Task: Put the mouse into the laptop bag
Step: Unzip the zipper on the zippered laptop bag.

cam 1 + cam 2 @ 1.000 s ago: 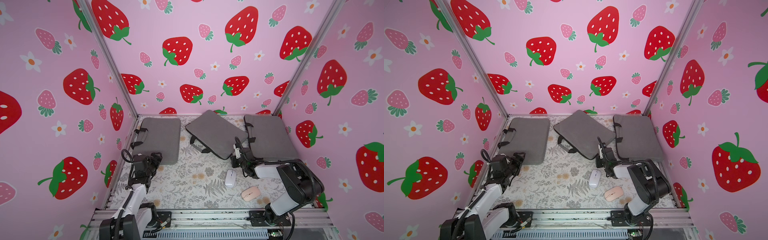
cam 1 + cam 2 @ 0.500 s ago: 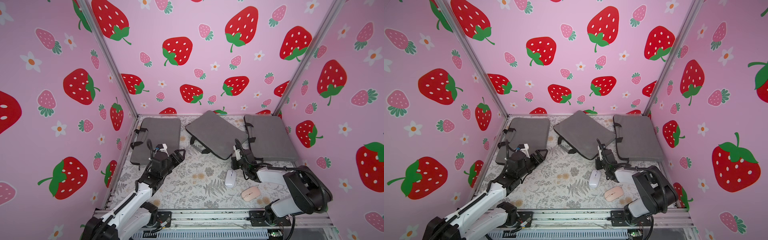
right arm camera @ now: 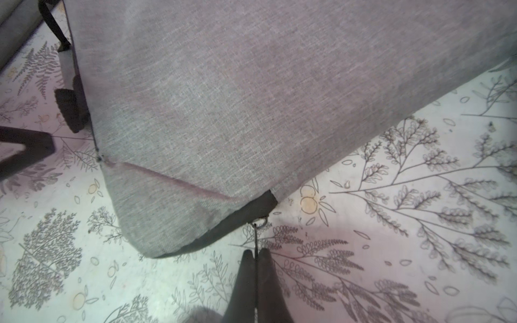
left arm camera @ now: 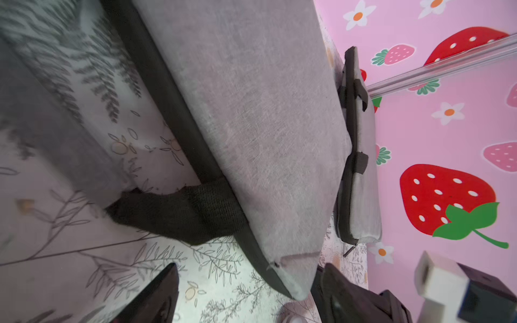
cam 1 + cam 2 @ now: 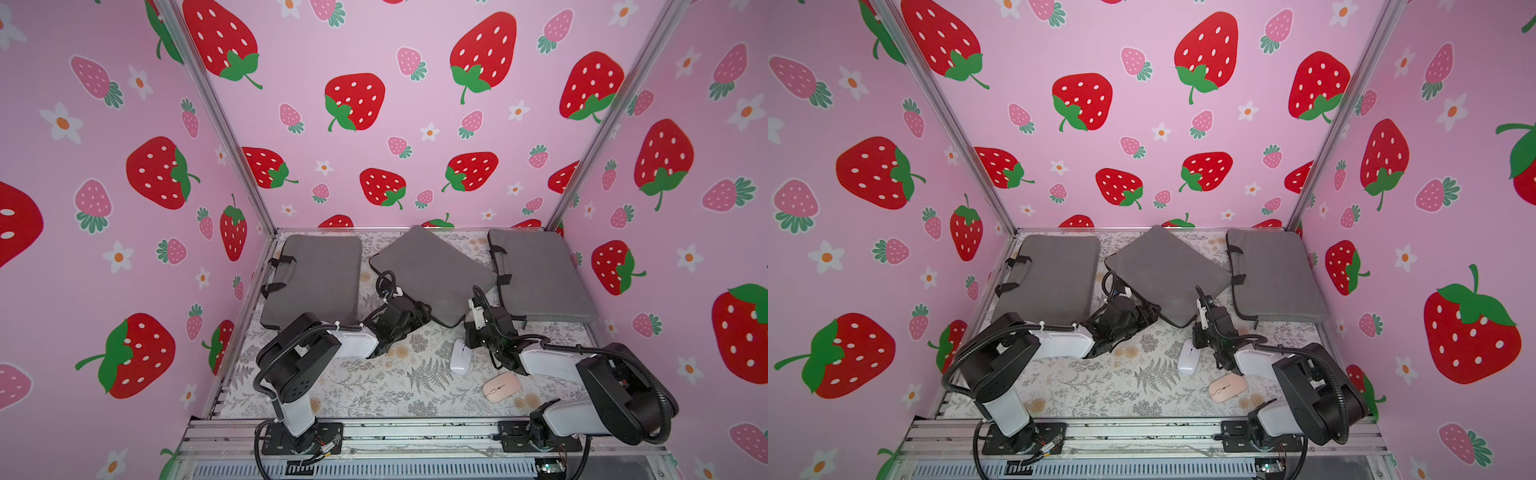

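A: Pink strawberry walls all round; below, a fern-printed table (image 5: 374, 386) with grey bags along its far edge: the far-left laptop bag (image 5: 316, 274) at 10 o'clock, the middle laptop bag (image 5: 432, 270) at 12, the far-right laptop bag (image 5: 536, 274) at 2. Where are the mice?

B: White mouse (image 5: 460, 356) at 5 o'clock from the table's middle, just beside the right arm; pink mouse (image 5: 501, 386) near it, further toward 5; both outside any bag.

A: Pincers?

B: Right pincer (image 3: 255, 253) pinched tight on the zipper pull (image 3: 255, 237) at the middle bag's near corner; left pincer (image 4: 250, 265) gapes wide about that corner, gripping nothing visible.

A: Handling?

B: I'd judge a mouse light, hard-shelled, slick; take it across its flanks; the bag is soft padded cloth, likely to sag.

A: Writing?

B: A white tag (image 5: 478, 311) on the right wrist; too small to read.
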`<state>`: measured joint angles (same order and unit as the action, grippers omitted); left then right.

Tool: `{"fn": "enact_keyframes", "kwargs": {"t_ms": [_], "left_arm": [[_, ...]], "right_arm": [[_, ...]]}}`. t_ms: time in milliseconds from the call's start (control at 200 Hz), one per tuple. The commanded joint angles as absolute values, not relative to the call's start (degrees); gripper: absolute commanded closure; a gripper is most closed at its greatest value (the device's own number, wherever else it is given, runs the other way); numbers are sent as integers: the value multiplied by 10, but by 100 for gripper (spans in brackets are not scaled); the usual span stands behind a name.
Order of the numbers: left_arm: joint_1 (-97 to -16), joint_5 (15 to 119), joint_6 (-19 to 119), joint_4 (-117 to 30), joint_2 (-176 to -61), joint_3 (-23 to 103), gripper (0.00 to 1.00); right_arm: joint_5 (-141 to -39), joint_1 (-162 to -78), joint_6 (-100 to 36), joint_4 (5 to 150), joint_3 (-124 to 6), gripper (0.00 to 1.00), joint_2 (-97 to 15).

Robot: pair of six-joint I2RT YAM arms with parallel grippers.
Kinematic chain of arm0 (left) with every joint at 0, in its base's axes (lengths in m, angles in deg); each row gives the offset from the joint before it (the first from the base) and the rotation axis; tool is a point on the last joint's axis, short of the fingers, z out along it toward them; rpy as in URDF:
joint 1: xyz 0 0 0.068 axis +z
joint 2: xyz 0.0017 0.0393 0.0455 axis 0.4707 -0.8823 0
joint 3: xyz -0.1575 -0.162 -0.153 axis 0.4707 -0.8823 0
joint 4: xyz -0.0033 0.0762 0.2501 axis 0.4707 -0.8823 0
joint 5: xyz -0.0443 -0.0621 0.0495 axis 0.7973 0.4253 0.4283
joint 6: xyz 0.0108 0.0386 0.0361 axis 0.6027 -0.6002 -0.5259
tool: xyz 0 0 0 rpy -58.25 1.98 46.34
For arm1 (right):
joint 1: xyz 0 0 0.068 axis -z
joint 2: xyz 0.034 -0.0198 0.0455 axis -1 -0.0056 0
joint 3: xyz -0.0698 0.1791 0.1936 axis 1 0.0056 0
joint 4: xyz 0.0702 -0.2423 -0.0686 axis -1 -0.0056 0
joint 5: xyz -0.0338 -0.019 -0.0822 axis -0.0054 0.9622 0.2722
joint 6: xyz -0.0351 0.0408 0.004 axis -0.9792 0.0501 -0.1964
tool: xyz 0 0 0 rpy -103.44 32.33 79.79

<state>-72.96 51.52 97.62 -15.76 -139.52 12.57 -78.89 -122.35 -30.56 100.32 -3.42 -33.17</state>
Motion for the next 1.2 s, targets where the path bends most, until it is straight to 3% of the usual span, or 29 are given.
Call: {"fn": "enact_keyframes", "kwargs": {"t_ms": [0,120,170,260,310,740,1085,1125,1195], "left_arm": [[-734,516,1009,-96,-1447,169,21],[-734,514,1008,-71,-1492,194,31],[-734,515,1009,-74,-1507,207,47],[-734,519,1012,-103,-1523,236,86],[-735,520,1011,-133,-1526,254,100],[-742,532,1036,-119,-1569,318,100],[-778,456,1051,-124,-1527,275,100],[-785,438,1054,-138,-1515,268,96],[-799,406,1053,-144,-1496,251,69]], "right_arm": [[-820,-1231,-293,1016,-33,100,-334],[-821,-1233,-291,1029,-22,100,-335],[-821,-1234,-291,1029,-19,100,-332],[-823,-1237,-291,1019,-16,100,-316],[-823,-1240,-291,1010,-18,100,-308],[-801,-1351,-270,997,-43,100,-300],[-784,-1357,-260,1008,-62,100,-346],[-780,-1357,-259,1009,-64,100,-350],[-760,-1357,-251,1011,-60,100,-353]]}}
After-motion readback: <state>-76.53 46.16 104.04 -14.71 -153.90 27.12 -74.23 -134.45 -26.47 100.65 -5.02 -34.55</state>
